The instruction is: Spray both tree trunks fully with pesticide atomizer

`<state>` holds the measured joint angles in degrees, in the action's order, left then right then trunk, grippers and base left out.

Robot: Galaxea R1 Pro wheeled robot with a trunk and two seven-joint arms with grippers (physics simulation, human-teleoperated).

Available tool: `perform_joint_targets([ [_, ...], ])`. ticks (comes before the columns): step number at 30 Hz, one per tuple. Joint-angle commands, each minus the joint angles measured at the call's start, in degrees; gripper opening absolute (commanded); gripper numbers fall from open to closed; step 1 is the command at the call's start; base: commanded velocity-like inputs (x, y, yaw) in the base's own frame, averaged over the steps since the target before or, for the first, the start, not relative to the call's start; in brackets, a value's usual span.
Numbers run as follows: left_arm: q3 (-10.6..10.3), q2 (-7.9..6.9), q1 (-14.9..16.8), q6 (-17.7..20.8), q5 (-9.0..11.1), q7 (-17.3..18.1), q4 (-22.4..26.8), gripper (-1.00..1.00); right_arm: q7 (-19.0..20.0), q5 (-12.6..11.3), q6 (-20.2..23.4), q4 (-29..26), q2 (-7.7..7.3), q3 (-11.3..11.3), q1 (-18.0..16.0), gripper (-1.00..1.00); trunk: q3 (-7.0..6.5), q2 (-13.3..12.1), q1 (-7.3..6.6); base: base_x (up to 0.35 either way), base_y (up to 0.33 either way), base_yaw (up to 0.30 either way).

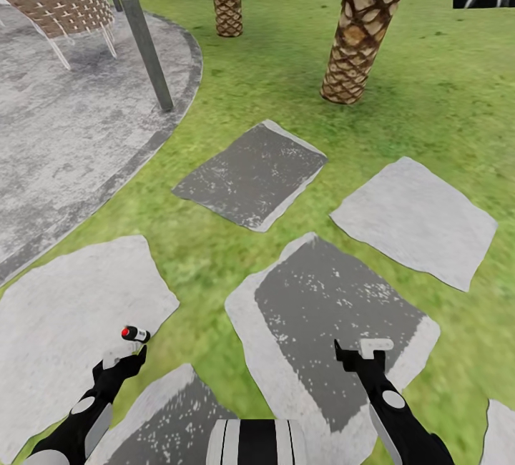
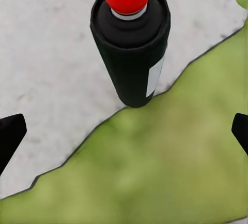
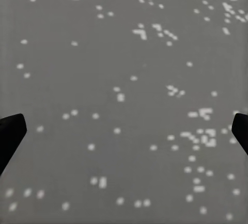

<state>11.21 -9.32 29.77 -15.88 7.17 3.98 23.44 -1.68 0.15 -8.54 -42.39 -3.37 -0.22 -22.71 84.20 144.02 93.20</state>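
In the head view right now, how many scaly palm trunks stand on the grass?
2: one palm trunk at top centre, the other palm trunk leaning further right. Others may stand beyond the frame.

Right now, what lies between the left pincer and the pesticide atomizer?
Nothing: the left wrist view shows bare grass and stone slab between the open left pincer and the atomizer.

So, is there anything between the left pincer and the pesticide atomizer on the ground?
Nothing visible stands in the way. The left pincer hangs open just short of the pesticide atomizer, which lies at the edge of a pale stone slab; between the two fingertips there is bare slab and grass.
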Motion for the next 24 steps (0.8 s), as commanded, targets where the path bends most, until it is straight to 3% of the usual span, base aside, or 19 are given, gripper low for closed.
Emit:
perform_joint_targets([
  [1,0.13,0.02,0.03,-0.11,0.6,0.42,-0.06,1.0,-0.17,0.02,-0.16,0.03,0.0,0.05,-0.01,1.0,0.03,0.01,-0.01,0.017,0.005,0.0],
  [13,0.22,0.09,0.03,-0.11,0.64,0.42,-0.06,1.0,-0.17,0.01,-0.16,0.03,0.01,0.05,-0.02,1.0,0.03,0.01,-0.01,0.115,0.05,0.0],
  [24,0.14,0.21,0.03,-0.11,0.5,0.42,0.0,1.0,-0.17,-0.06,-0.16,-0.13,-0.03,0.03,-0.01,1.0,0.25,0.02,0.02,0.012,0.007,0.0],
])
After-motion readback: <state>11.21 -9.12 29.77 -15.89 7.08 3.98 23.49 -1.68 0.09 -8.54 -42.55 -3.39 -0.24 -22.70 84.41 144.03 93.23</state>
